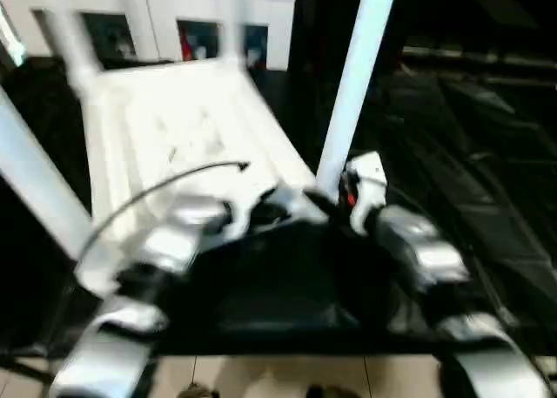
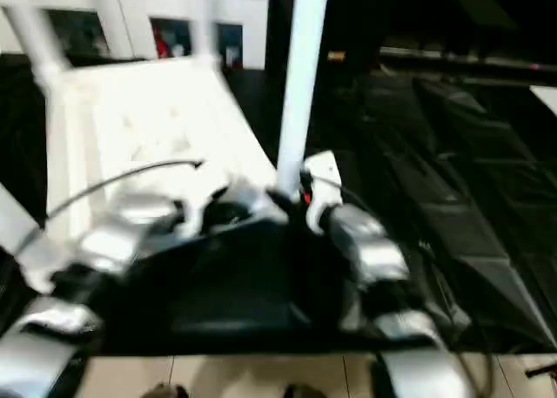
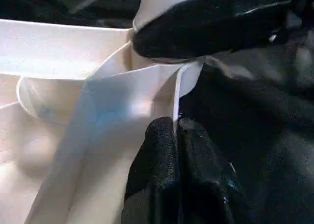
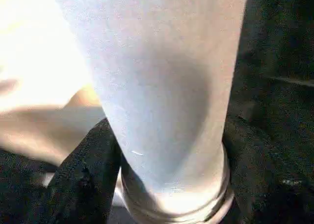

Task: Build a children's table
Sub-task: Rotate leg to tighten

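Head views: white tabletop lies underside up on a dark surface, white glass-door cabinet behind it. A white leg stands upright at the near right corner, another slants at the near left. Both silver forearms reach in to the near edge.

Left wrist view: left gripper pinched shut on the thin edge of the tabletop beside the corner socket; the right gripper's black finger crosses the leg above.

Right wrist view: right gripper clamps the upright leg low down, a finger on either side, just above the socket collar.
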Robot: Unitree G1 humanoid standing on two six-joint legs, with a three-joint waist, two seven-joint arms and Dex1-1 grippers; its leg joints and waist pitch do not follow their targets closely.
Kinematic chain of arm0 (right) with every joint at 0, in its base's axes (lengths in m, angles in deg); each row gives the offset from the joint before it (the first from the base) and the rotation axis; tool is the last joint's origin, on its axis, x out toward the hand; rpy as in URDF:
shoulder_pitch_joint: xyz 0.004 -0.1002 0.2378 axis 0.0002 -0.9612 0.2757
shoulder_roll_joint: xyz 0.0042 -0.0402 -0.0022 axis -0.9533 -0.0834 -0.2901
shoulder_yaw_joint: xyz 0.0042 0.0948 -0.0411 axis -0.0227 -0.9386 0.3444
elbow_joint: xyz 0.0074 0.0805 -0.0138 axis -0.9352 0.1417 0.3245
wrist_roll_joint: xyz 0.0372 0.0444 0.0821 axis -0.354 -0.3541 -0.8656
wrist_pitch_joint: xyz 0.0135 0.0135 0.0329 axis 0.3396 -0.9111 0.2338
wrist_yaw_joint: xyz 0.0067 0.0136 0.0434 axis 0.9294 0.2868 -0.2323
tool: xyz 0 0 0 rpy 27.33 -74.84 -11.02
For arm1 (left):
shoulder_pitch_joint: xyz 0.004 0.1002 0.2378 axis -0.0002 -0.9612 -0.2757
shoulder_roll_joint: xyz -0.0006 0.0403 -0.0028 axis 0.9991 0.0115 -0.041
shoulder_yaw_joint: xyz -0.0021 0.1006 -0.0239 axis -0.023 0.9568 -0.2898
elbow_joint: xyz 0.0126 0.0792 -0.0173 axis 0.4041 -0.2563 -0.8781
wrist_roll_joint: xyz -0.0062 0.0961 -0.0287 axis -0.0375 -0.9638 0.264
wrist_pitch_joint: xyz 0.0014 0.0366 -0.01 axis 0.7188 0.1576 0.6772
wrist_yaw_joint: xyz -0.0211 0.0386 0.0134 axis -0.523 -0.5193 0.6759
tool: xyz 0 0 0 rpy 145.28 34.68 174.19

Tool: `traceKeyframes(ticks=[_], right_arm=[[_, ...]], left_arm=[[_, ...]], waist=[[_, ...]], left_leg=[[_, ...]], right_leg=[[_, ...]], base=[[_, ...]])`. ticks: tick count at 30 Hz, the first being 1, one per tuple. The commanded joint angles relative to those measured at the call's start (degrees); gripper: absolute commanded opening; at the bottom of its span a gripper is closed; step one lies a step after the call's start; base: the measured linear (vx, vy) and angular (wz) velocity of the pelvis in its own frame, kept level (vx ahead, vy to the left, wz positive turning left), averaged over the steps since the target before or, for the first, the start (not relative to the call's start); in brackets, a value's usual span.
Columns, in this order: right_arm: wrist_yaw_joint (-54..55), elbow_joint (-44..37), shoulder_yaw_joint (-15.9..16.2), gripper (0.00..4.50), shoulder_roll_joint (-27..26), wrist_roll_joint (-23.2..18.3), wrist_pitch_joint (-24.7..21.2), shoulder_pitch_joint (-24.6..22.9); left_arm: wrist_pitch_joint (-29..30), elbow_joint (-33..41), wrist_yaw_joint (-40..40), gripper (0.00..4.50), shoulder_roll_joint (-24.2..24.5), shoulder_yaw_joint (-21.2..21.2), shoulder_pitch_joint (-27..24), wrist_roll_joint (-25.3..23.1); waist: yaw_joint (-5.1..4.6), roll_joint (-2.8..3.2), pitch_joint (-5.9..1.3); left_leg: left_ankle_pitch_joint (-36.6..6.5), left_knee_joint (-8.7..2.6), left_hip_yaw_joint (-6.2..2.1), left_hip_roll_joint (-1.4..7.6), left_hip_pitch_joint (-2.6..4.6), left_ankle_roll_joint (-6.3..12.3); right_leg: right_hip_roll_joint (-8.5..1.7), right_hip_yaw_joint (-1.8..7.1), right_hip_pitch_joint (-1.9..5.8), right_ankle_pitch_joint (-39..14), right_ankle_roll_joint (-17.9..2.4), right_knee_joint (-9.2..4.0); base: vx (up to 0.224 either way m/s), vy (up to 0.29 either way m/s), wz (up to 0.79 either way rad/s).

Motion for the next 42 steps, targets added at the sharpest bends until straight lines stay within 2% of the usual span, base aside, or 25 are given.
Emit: traceKeyframes(ticks=[1,3,5,8,9,13,14,18,19,21,23,24,27,29,30,35,38,42], right_arm=[[4.43,5.11,1.25,2.72,-3.07,1.43,-2.07,-0.49],[5.41,5.89,1.33,2.72,-3.99,1.82,-1.52,0.02],[5.64,6.82,2.85,2.72,-5.34,3.55,0.22,0.75],[3.14,5.97,2.2,2.72,-5.79,2.05,1.51,0.57],[2.52,5.7,1.9,3.27,-5.84,1.54,1.68,0.5],[-0.51,4.84,1.59,3.61,-4.29,0.65,1.61,0.72],[-1.69,4.48,1.84,3.84,-3.71,0.61,1.73,0.67],[-9.04,2.16,3.38,3.84,-0.89,0.51,2.47,-0.21],[-14.13,-0.08,4.79,3.84,1.43,0.56,2.72,-1.27],[-16.92,-1.41,5.45,3.84,2.83,0.48,2.57,-1.92],[-24.91,-5.39,6.9,3.84,6.91,-0.35,1.63,-3.87],[-25.32,-5.6,6.97,3.84,7.12,-0.42,1.55,-3.97],[-33.96,-10.89,8.67,3.84,11.73,-1.76,-0.36,-6.57],[-35.22,-11.63,9.0,3.84,12.57,-1.85,-0.36,-6.99],[-37.6,-13.22,9.48,3.84,14.1,-2.17,-0.48,-7.86],[-41.37,-15.47,10.43,3.84,16.3,-2.36,-1.22,-9.02],[-42.5,-16.35,11.18,3.84,16.56,-2.48,-2.14,-9.3],[-42.43,-16.5,11.69,3.48,16.19,-2.06,-2.41,-9.31]], left_arm=[[0.46,-1.48,-4.2,0.0,-4.45,0.07,-0.01,1.54],[0.41,-1.97,-5.3,0.0,-5.39,0.25,0.32,1.27],[0.14,-2.31,-6.04,0.0,-6.79,0.57,0.73,1.04],[-0.17,-2.06,-5.37,0.0,-6.3,1.0,0.68,0.8],[-0.24,-1.97,-5.09,0.0,-6.13,1.06,0.62,0.78],[-1.1,-0.8,-1.72,0.0,-4.59,1.46,-0.38,1.25],[-1.55,-0.46,-0.63,0.0,-4.18,1.64,-0.64,1.49],[-2.21,0.41,2.93,0.0,-2.28,1.96,-1.19,2.05],[-2.39,0.88,5.51,0.0,-0.82,2.06,-1.45,2.45],[-2.79,1.2,7.14,0.0,0.09,2.11,-1.62,2.67],[-4.38,2.98,13.3,0.0,2.95,2.49,-2.59,3.95],[-4.51,3.08,13.61,0.0,3.09,2.52,-2.65,4.02],[-4.5,6.52,20.87,0.0,6.19,3.26,-4.42,6.22],[-4.42,7.03,22.1,0.0,6.8,3.45,-4.74,6.47],[-3.4,8.66,25.42,0.0,8.33,4.03,-5.66,7.41],[-2.52,10.66,29.45,0.0,10.13,4.63,-6.97,8.98],[-2.52,11.18,29.98,0.0,10.23,4.7,-7.33,9.14],[-2.79,11.11,29.49,0.0,10.01,4.67,-7.32,8.89]], waist=[[0.22,-0.15,-3.34],[0.37,-0.18,-3.5],[0.44,-0.27,-3.45],[0.49,-0.29,-3.31],[0.52,-0.26,-3.3],[0.43,-0.22,-3.27],[0.37,-0.22,-3.31],[0.38,-0.32,-3.23],[0.37,-0.4,-3.21],[0.59,-0.42,-3.03],[0.59,-0.36,-2.97],[0.81,-0.38,-2.95],[0.89,-0.25,-2.86],[0.89,-0.27,-2.9],[1.05,-0.09,-2.84],[1.86,-0.03,-2.78],[1.91,-0.12,-2.77],[1.82,-0.3,-2.74]], left_leg=[[-17.68,-3.75,-0.09,0.37,0.59,0.15],[-15.77,-3.57,0.04,0.29,0.52,0.95],[-14.73,-3.42,0.2,0.25,0.4,1.92],[-15.07,-3.48,0.19,0.22,0.29,2.64],[-15.34,-3.53,0.15,0.29,0.34,2.67],[-15.57,-3.62,0.08,0.33,0.27,2.58],[-15.18,-3.59,0.08,0.36,0.26,2.63],[-14.33,-3.5,0.15,0.38,0.13,3.68],[-14.36,-3.48,0.2,0.4,0.19,3.78],[-14.74,-3.54,0.18,0.48,0.18,4.2],[-15.29,-3.61,0.14,0.57,0.18,4.18],[-15.87,-3.6,0.08,0.58,0.33,4.28],[-16.05,-3.71,0.08,0.83,0.35,4.45],[-15.86,-3.67,0.14,0.87,0.43,4.27],[-15.88,-3.65,0.2,0.87,0.54,4.13],[-14.18,-3.58,0.35,0.95,0.59,4.24],[-14.77,-3.6,0.31,0.94,0.53,3.81],[-15.22,-3.66,0.25,0.87,0.55,3.34]], right_leg=[[-1.43,0.81,2.43,-19.22,-8.43,-4.48],[-1.24,0.78,2.63,-14.45,-9.19,-4.09],[-1.22,0.78,2.67,-12.07,-9.82,-3.98],[-1.27,0.71,2.79,-13.21,-9.67,-4.11],[-1.28,0.71,2.76,-13.74,-9.5,-4.15],[-1.27,0.67,2.78,-13.89,-9.45,-4.16],[-1.27,0.69,2.82,-13.04,-9.69,-4.06],[-1.33,0.67,3.0,-11.8,-10.49,-4.0],[-1.31,0.66,2.97,-11.89,-10.61,-4.03],[-1.39,0.67,2.96,-12.89,-10.65,-4.17],[-1.43,0.68,2.9,-14.16,-10.63,-4.22],[-1.44,0.67,2.96,-14.96,-10.36,-4.3],[-1.41,0.73,2.83,-14.34,-10.9,-4.17],[-1.42,0.75,2.67,-13.86,-11.48,-4.06],[-1.46,0.82,2.55,-13.92,-11.74,-4.07],[-1.36,0.81,2.66,-11.08,-12.6,-3.64],[-1.48,0.84,2.75,-12.57,-12.13,-3.74],[-1.55,0.88,2.64,-14.63,-11.23,-3.94]], base=[[0.0,0.0,0.0],[0.0,0.0,0.0],[0.0,0.0,0.0],[0.0,0.0,0.0],[0.0,0.0,0.0],[0.0,0.0,0.0],[0.0,0.0,0.0],[0.0,0.0,0.0],[0.0,0.0,0.0],[0.0,0.0,0.0],[0.0,0.0,0.0],[0.0,0.0,0.0],[0.0,0.0,0.0],[0.0,0.0,0.0],[0.0,0.0,0.0],[0.0,0.0,0.0],[0.0,0.0,0.0],[0.0,0.0,0.0]])
